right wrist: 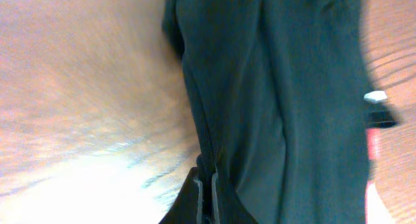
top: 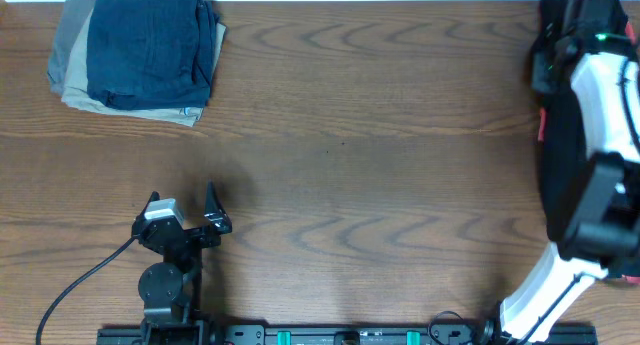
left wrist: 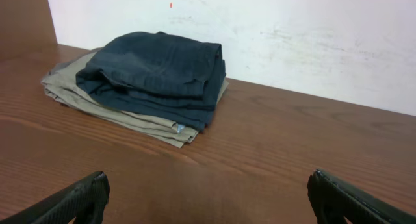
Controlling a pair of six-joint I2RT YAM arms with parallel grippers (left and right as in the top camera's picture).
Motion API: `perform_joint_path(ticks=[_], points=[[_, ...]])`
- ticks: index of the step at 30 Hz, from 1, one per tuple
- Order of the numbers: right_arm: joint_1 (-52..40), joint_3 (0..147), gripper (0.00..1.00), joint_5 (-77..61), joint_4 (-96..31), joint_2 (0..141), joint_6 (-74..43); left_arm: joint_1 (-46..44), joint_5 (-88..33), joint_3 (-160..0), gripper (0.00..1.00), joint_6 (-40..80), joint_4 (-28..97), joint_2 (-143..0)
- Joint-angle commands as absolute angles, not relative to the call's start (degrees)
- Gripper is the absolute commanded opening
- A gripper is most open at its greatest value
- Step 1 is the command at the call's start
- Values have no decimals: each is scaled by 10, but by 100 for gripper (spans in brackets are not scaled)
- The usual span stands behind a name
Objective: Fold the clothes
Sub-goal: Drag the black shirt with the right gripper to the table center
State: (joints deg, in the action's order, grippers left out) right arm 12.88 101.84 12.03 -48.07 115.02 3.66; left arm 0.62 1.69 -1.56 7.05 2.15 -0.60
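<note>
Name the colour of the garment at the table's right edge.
Black; the garment shows best in the right wrist view.

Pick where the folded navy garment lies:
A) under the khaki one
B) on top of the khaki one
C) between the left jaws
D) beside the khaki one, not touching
B: the navy garment rests on top of the khaki garment, whose edges stick out beneath it on the table.
</note>
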Motion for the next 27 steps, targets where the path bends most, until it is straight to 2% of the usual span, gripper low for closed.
perform_joint_path(ticks=[1, 10, 17, 24, 25, 27], points=[[112, 1028, 1, 60, -478, 1080, 11, 4, 21, -2, 98, 61, 41, -3], [10, 1028, 1, -96, -455, 966, 7, 4, 21, -2, 98, 61, 41, -3], [-156, 1027, 2, -138, -435, 959, -20, 4, 21, -2, 98, 61, 41, -3], [-341, 1027, 2, -139, -415, 1014, -34, 4, 21, -2, 98, 61, 41, -3], [-367, 1027, 4, -133, -416, 1027, -34, 4, 21, -2, 98, 61, 41, -3], [-400, 1027, 16, -116, -418, 1043, -34, 4, 21, -2, 98, 61, 41, -3]])
